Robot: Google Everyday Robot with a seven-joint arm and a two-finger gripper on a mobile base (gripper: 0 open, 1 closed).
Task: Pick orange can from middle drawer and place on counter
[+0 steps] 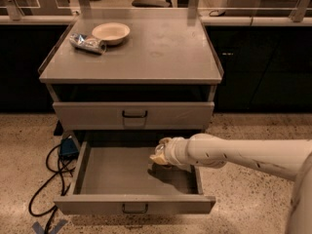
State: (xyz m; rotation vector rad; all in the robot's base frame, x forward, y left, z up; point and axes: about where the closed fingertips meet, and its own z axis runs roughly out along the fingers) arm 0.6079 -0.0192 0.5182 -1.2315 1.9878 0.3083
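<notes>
As seen from front and above: grey cabinet (209,94) on speckled floor (263,123), backed against a dark bench row. On top, counter (161,52), flat matte grey, low raised rims at the sides. Dark open gap between counter and upper drawer front (87,115). Lower down, middle drawer (112,174) pulled well out toward the camera, grey floor showing at left and centre, small dark handle (134,208) on its front. White arm (243,155) from the right edge, across the drawer's right wall, angled down inside. Upper drawer front shut, same kind of dark handle at its middle. Black cable (36,199) looped on the floor left of the drawer, up to a blue box (68,146) beside the cabinet's left leg. Pale bowl (111,32) upright at the counter's back-left. Blue-and-silver cylinder (87,43) on its side just front-left of the bowl; touching or just apart, cannot tell. Inside the middle drawer, gripper (160,153) toward the back-right, low over the drawer floor, tip pointing left. Grip state: shut. As for the orange can: likely the pale tan thing between the gripper's fingers; the dark patch below is shadow.
</notes>
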